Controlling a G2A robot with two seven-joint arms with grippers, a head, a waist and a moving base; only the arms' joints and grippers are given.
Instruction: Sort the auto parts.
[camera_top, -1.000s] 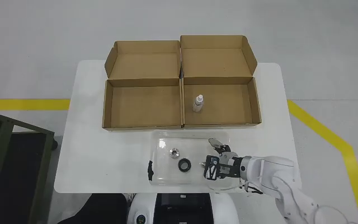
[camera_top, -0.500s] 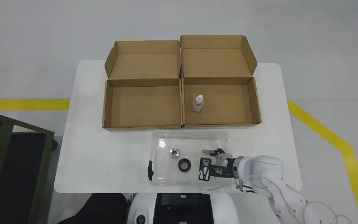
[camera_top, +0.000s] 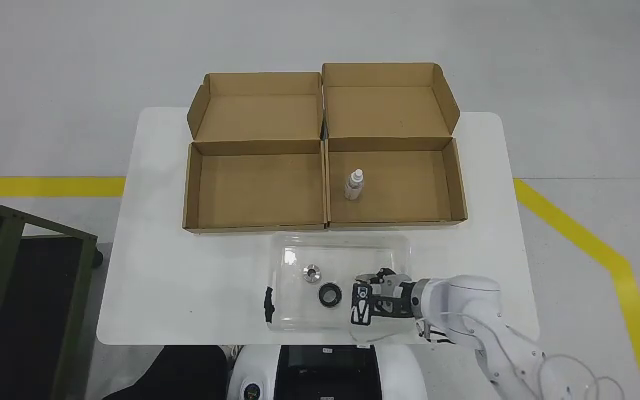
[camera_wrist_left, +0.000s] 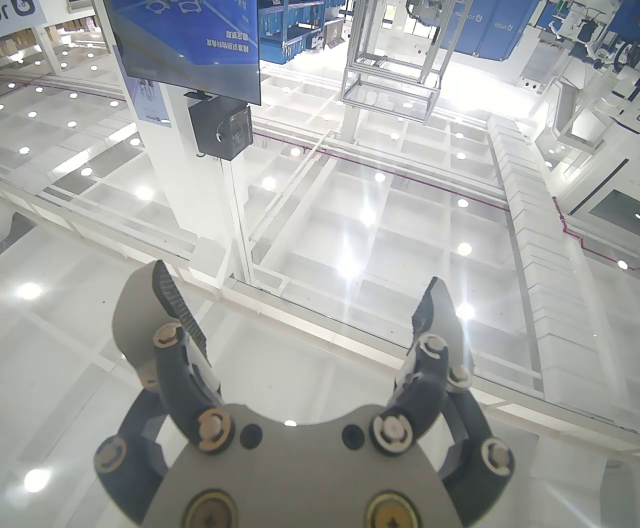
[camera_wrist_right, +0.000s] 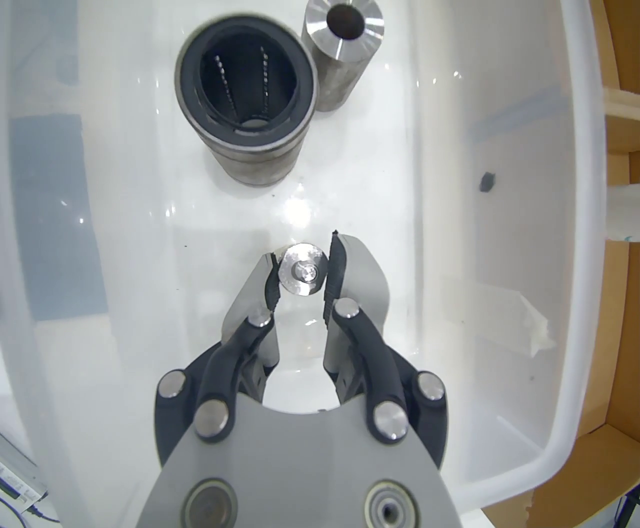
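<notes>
Right gripper (camera_wrist_right: 302, 272) was clenched on the small silvery round metal part (camera_wrist_right: 300, 276), round face toward the wrist, inside the clear plastic bin (camera_wrist_right: 565, 280); the open brown cardboard boxes (camera_top: 255, 190) lay just beyond the bin.

Industrial test hall: yellow floor line (camera_top: 60, 186), high grid ceiling (camera_wrist_left: 400, 225) with spotlights, aluminium frame rig (camera_wrist_left: 390, 60), wall screen (camera_wrist_left: 185, 40).

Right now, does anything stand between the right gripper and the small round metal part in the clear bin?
Nothing visible does. The right gripper is closed on the small round metal part from both sides. The black-lined bearing and the steel sleeve stand beyond it, apart.
</notes>
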